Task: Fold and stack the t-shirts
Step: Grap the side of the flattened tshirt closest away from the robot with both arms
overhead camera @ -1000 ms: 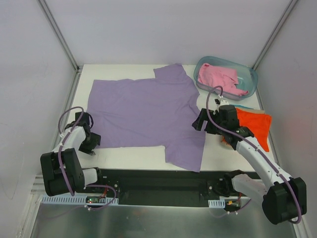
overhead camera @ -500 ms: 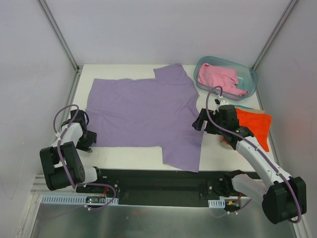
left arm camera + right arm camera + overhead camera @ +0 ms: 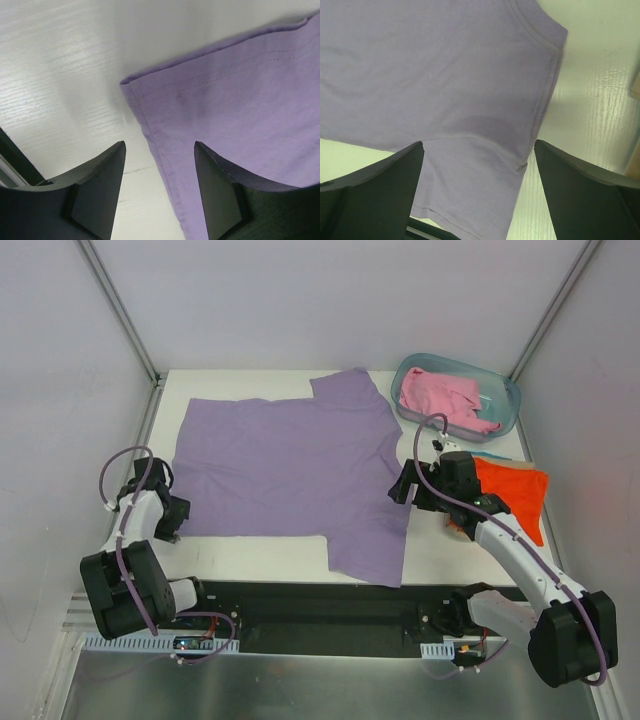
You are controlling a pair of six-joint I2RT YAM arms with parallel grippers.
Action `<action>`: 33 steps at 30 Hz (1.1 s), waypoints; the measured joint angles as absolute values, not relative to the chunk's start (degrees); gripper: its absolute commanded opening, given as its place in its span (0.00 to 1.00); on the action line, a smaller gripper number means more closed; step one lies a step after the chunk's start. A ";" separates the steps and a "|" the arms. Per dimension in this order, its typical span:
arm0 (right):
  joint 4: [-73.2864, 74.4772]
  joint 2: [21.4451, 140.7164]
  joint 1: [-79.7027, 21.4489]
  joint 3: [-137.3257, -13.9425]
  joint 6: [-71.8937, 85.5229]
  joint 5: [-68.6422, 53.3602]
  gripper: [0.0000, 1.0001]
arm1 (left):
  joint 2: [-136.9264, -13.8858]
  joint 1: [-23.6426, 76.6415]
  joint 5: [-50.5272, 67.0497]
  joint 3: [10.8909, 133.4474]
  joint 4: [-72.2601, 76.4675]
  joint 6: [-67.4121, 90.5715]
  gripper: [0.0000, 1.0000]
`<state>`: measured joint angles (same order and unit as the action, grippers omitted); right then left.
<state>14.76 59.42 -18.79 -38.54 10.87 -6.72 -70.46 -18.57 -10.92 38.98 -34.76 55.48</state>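
One lavender-purple cloth t-shirt (image 3: 290, 465) lies flat on the white table (image 3: 260, 555) in the top view, left gripper (image 3: 172, 527) at its 8 o'clock corner, right gripper (image 3: 400, 485) at 3 o'clock. Left wrist: jaws parted over the hem, gripping nothing. Right wrist: jaws wide open over the shirt.

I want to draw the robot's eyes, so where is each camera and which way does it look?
Top camera: above and behind the arms, looking down on the table, both arms, lavender shirt, orange shirt, pink shirt in the tub.
Left wrist: on the left arm, looking down between its open jaws at the lavender shirt's corner.
Right wrist: on the right arm, looking down between its open jaws at the lavender shirt's edge.
Shared: all show the lavender shirt.
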 measured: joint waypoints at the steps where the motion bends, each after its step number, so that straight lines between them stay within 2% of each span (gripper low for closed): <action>1: 14.76 59.44 -18.76 -38.54 10.85 -6.68 0.97 | -71.05 -18.87 -10.98 39.40 -34.81 55.35 0.56; 8: 14.76 59.55 -18.79 -38.54 10.24 -6.35 0.96 | -79.81 -19.22 -11.05 42.78 -34.48 54.72 0.47; 11: 14.76 59.92 -18.76 -38.54 10.20 -6.22 0.96 | -82.65 -19.22 -11.09 43.51 -34.44 54.70 0.32; 15: 14.79 60.07 -18.79 -38.54 10.07 -6.22 0.97 | -83.94 -19.22 -10.76 44.56 -33.91 54.65 0.22; 20: 14.76 60.23 -18.79 -38.54 10.04 -6.22 0.97 | -83.94 -19.22 -10.46 44.53 -33.47 54.83 0.04; 28: 15.05 61.36 -19.16 -38.54 9.91 -6.55 0.98 | -83.02 -19.25 -8.86 43.83 -33.23 54.39 0.00; 33: 16.60 62.24 -24.38 -39.48 9.10 -6.85 0.98 | -80.34 -19.25 -7.86 41.67 -33.28 54.24 0.00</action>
<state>16.60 62.24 -24.38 -39.48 9.10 -6.85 -80.34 -19.25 -7.86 41.67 -33.28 54.24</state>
